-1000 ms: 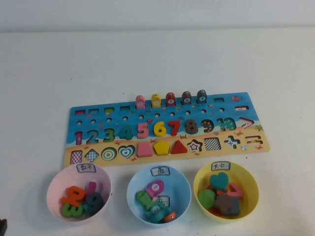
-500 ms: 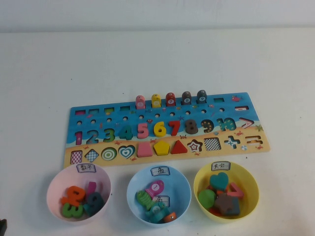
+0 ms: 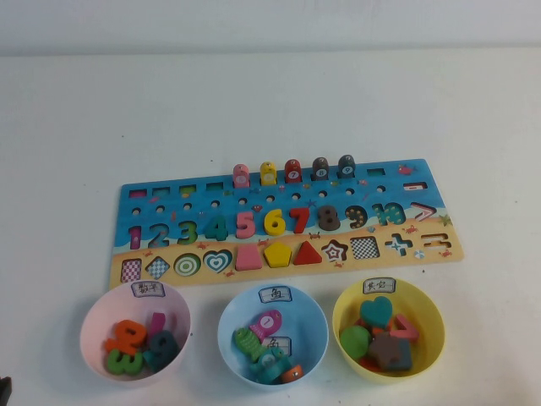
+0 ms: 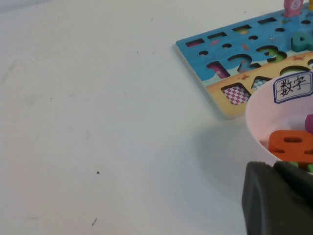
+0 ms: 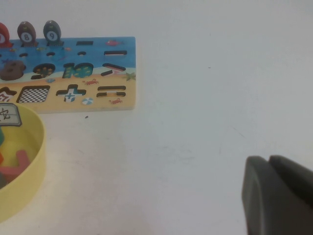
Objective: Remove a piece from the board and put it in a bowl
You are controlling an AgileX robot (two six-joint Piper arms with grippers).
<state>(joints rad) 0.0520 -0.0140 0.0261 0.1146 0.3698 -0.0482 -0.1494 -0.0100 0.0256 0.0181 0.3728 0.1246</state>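
The teal-green heart piece (image 3: 377, 310) lies in the yellow bowl (image 3: 433, 313) at the front right, on top of other shape pieces. The long blue and sandy board (image 3: 385, 179) lies across the middle of the table; its heart slot (image 3: 217, 261) is bare. My left gripper (image 4: 274, 166) is shut and empty, low beside the pink bowl (image 4: 259, 112) at the front left. My right gripper (image 5: 269, 159) is shut and empty over bare table to the right of the yellow bowl (image 5: 34, 161), outside the high view.
The pink bowl (image 3: 93, 326) holds number pieces and the light blue bowl (image 3: 230, 315) holds fish pieces. Several pegs (image 3: 293, 171) stand on the board's far edge. Open table lies behind the board and on both sides.
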